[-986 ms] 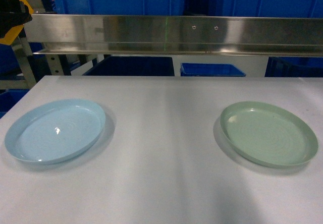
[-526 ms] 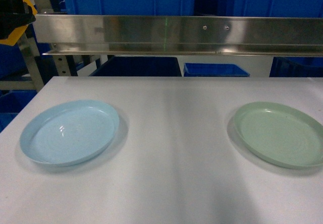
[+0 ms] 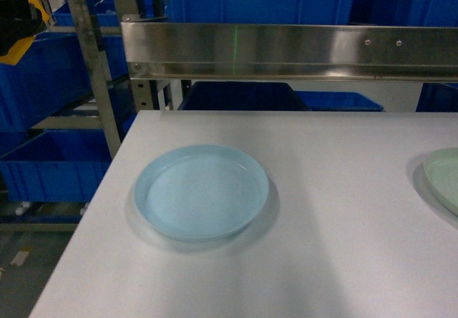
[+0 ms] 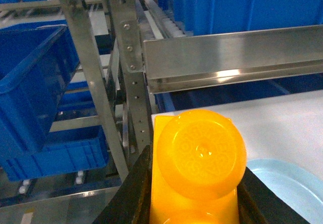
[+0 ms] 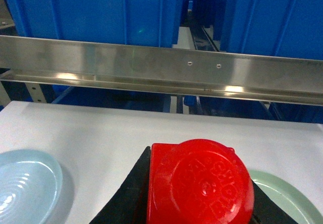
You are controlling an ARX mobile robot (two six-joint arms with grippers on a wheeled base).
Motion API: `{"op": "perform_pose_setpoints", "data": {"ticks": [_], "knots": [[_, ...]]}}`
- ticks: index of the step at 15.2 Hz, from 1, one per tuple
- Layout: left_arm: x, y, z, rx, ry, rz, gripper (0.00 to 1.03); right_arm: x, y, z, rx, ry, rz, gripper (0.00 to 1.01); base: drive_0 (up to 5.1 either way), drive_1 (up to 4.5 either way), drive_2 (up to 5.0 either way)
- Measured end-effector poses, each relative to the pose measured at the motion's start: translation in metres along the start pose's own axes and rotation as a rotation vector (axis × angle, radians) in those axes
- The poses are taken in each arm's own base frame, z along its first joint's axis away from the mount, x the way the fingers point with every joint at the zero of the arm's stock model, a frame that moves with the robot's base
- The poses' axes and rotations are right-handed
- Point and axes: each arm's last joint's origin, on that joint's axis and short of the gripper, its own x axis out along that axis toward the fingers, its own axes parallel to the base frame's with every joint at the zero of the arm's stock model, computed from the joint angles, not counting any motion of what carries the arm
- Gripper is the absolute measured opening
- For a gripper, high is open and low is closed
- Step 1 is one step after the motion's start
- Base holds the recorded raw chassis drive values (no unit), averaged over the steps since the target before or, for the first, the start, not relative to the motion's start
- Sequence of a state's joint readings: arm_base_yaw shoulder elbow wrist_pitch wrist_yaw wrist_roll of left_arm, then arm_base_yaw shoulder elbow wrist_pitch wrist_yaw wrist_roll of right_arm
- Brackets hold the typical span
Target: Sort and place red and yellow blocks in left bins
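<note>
L gripper [image 4: 194,199] pinches the orange-yellow brick [image 4: 199,166] btwn its dark fingers [image 4: 132,193], held above the table edge [image 4: 282,118] just beside the light-blue plate [image 4: 287,188]; R gripper [image 5: 197,204] clamps the red cube [image 5: 199,186] over the table, btwn that plate and the green plate [image 5: 287,199]. Beyond the table runs a steel rail [image 3: 300,46]. Blue crates [image 3: 54,160] sit on the rack [image 3: 89,67] to the left and behind.

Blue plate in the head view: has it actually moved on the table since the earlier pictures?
No. The blue plate sits further right in frame, but the steel rail shifted right with it, suggesting the camera moved left.
</note>
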State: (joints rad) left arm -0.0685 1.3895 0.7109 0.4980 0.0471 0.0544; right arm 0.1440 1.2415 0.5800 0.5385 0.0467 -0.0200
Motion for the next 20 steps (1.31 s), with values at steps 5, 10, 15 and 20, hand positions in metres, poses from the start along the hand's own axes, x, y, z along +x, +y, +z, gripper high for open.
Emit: {"op": "perform_pose_setpoints", "data": {"ticks": [5, 10, 15, 20], "knots": [[0.0, 0.0001, 0.0004, 0.0, -0.004, 0.002, 0.28, 0.0001, 0.0, -0.0005, 0.0, 0.005, 0.001, 0.27, -5.0, 2.45, 2.5], [0.0, 0.0002, 0.0002, 0.0, -0.002, 0.003, 0.28, 0.0, 0.0001, -0.0005, 0.0, 0.004, 0.002, 0.27, -5.0, 2.43, 2.4], [0.0, 0.0002, 0.0, 0.0, 0.0, 0.003, 0.28, 0.0, 0.0001, -0.0004, 0.0, 0.003, 0.002, 0.27, -5.0, 2.4, 2.4], [0.0, 0.0002, 0.0001, 0.0, -0.001, 0.003, 0.28, 0.0, 0.0001, -0.0003, 0.0, 0.002, 0.002, 0.27, -5.1, 2.39, 2.4]]}}
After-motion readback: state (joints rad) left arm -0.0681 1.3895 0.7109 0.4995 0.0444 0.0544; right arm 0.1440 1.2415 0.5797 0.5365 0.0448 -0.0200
